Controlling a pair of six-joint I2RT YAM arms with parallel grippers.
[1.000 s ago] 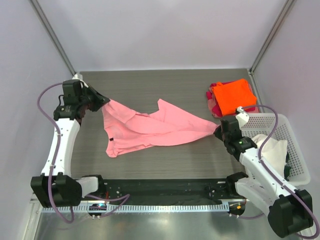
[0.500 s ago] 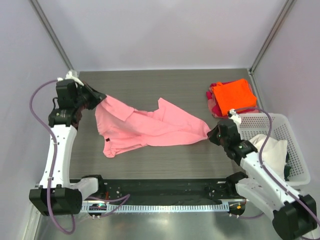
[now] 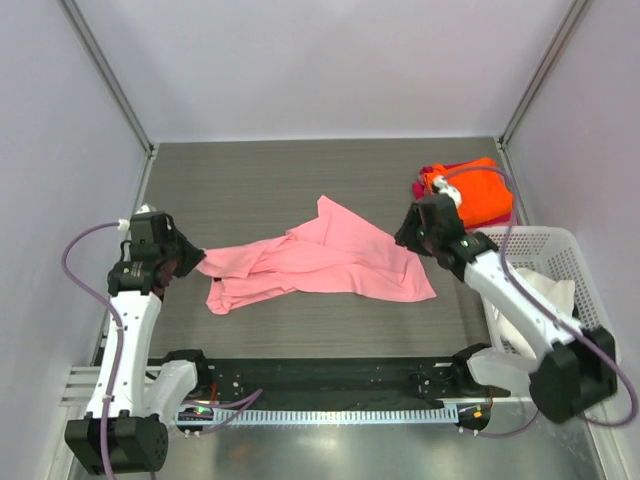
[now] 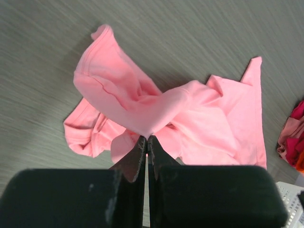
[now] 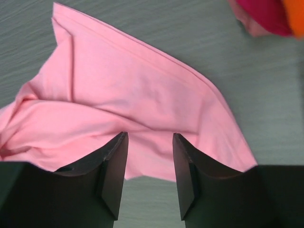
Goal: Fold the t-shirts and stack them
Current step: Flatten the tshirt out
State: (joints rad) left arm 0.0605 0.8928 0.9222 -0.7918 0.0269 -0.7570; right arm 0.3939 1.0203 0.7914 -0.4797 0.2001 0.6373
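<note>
Your left end effector [image 3: 193, 259] clamps the crumpled light pink cloth t-shirt [image 3: 330, 262] at its 9 o'clock edge, mid grey table [image 3: 260, 180]. Your right end effector [image 3: 408, 232], jaws apart and empty, hovers at its 2 o'clock edge.

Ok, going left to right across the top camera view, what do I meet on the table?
left gripper, jaws shut → pink t-shirt → right gripper, jaws open → orange t-shirt → white basket
</note>
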